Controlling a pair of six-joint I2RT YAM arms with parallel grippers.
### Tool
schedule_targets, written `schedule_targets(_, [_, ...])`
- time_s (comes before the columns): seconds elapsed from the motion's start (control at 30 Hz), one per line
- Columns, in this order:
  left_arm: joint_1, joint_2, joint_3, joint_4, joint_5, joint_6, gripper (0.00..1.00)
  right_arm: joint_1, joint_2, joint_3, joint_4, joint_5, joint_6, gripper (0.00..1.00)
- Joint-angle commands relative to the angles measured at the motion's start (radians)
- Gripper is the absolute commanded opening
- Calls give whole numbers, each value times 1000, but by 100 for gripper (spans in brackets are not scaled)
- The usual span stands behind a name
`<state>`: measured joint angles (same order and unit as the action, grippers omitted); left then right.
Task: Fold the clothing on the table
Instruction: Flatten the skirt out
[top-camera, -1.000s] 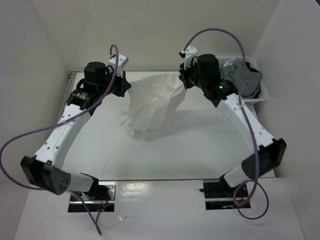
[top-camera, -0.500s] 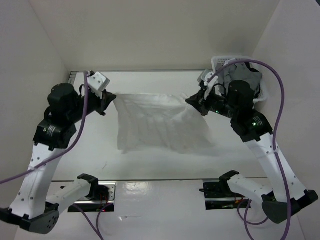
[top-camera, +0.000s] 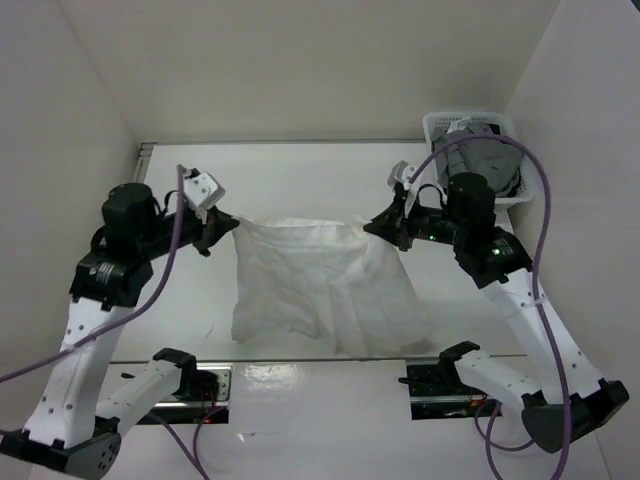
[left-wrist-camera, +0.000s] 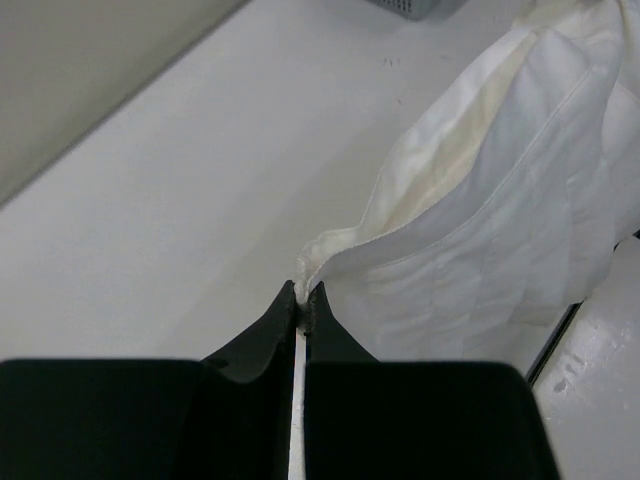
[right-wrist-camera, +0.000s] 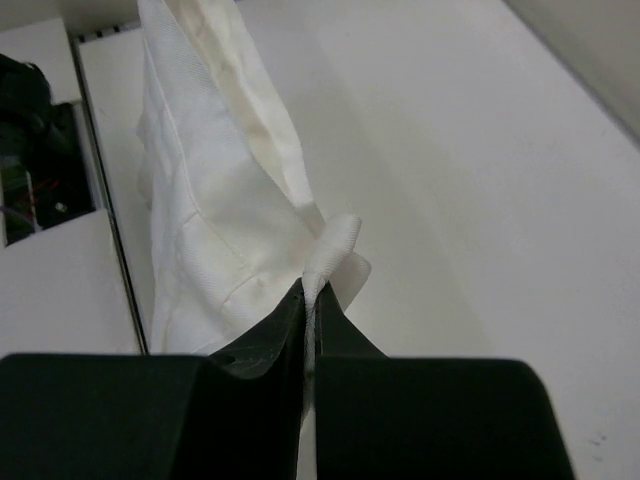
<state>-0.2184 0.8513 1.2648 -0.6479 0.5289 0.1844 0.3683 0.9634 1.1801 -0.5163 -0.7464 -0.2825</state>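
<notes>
Fingers (left-wrist-camera: 268, 332) of the left gripper (left-wrist-camera: 303, 296) are seen pressed together on one upper corner of the skirt (left-wrist-camera: 500, 200), with only a thin fold of cloth nipped between the tips. In the overhead view this left gripper (top-camera: 232, 224) is held well to the left of the basket (top-camera: 440, 124) and nearer the arm bases than it.

The skirt (top-camera: 320, 285) is held up over the table (top-camera: 300, 175), left of the basket and on its near side. Its upper edge is raised and stretched between the two grippers, while its lower part is swung out free above the tabletop.

The right gripper (top-camera: 372, 226) is found just left of the basket, its tips (right-wrist-camera: 310, 290) likewise closed on the other upper corner. A grey garment (top-camera: 490, 155) is piled in the basket.

The step in hand is judged to be the laying-out before the first fold. It would be done well if both corners were kept level, the edge between them was held taut, and the two were lowered together. The cloth might also be drawn back towards the basket's side, since the hem's right corner is seen close to the near edge.

The narrow held edge is pointed towards the far side, level with the basket's near rim; the wider hem is pointed away from it. The pleats are run far to near, and the long axis, as far as can be judged, left to right.
</notes>
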Motion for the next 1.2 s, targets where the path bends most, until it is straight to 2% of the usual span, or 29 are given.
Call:
schedule_targets(0.0, [8, 127, -100, 91, 5, 15, 2, -8, 64, -110, 130, 85, -24, 3])
schedule_targets(0.13, [8, 291, -182, 224, -46, -3, 1, -8, 132, -224, 313, 191, -24, 3])
schedule_targets(0.27, [8, 500, -151, 286, -87, -26, 0, -35, 236, -249, 396, 280, -53, 1])
schedule_targets(0.4, [8, 727, -6, 315, -139, -36, 0, -110, 366, -169, 423, 311, -83, 0])
schedule_targets(0.57, [8, 911, 215, 338, -237, -46, 0, -183, 550, -63, 475, 337, -83, 0])
schedule_targets(0.73, [8, 1026, 376, 338, -326, -68, 0, -183, 742, 42, 475, 384, -93, 0])
schedule_targets(0.77, [8, 1051, 393, 347, -342, -80, 0, -183, 767, 87, 464, 415, -93, 7])
schedule_targets(0.8, [8, 1060, 412, 347, -363, -80, 9, -183, 790, 108, 464, 439, -63, 23])
schedule_targets(0.83, [8, 1069, 442, 347, -377, -89, 28, -183, 835, 151, 464, 458, -63, 41])
schedule_targets(0.87, [8, 1088, 453, 347, -389, -103, 43, -183, 856, 173, 455, 490, -51, 69])
schedule_targets(0.9, [8, 1088, 465, 347, -400, -103, 66, -183, 874, 191, 455, 516, -29, 80])
schedule_targets(0.93, [8, 1098, 466, 347, -400, -103, 77, -183, 888, 225, 455, 551, -11, 87])
schedule_targets(1.0, [8, 1098, 466, 347, -441, -114, 92, -183, 909, 245, 446, 652, 2, 92])
schedule_targets(1.07, [19, 1071, 452, 356, -524, -125, 99, -192, 891, 245, 476, 796, 51, 93])
schedule_targets(1.17, [62, 1020, 409, 343, -538, -144, 99, -192, 823, 214, 489, 875, 62, 93])
